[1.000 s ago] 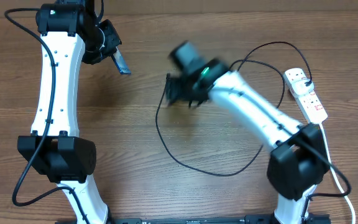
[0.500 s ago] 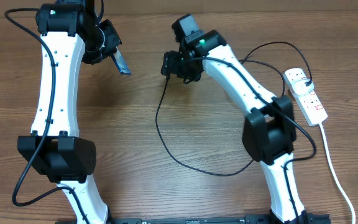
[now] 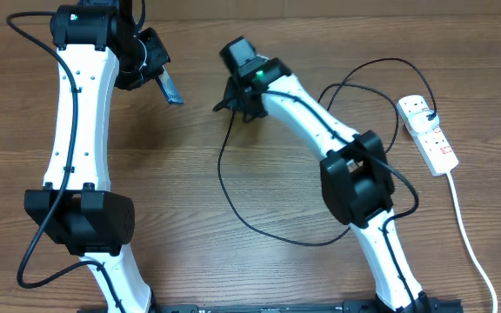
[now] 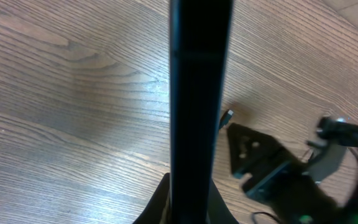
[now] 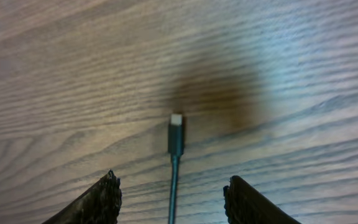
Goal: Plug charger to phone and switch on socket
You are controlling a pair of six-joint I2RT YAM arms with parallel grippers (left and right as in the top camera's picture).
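Wooden tabletop (image 5: 291, 74) lies beneath the charger (image 5: 175, 146), thin, dark, pale-tipped

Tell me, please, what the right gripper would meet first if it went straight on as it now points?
Probably the charger's connector tip, lying on the table in line with the open right gripper; depth is unclear.

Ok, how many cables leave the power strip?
2. The charger cable loops left to its tip at the right gripper; the white cord exits the overhead view bottom-right.

Connector tip of the charger (image 5: 175, 140) between the parted jaws of the right gripper (image 5: 173, 186), wooden table (image 5: 291, 62) behind.
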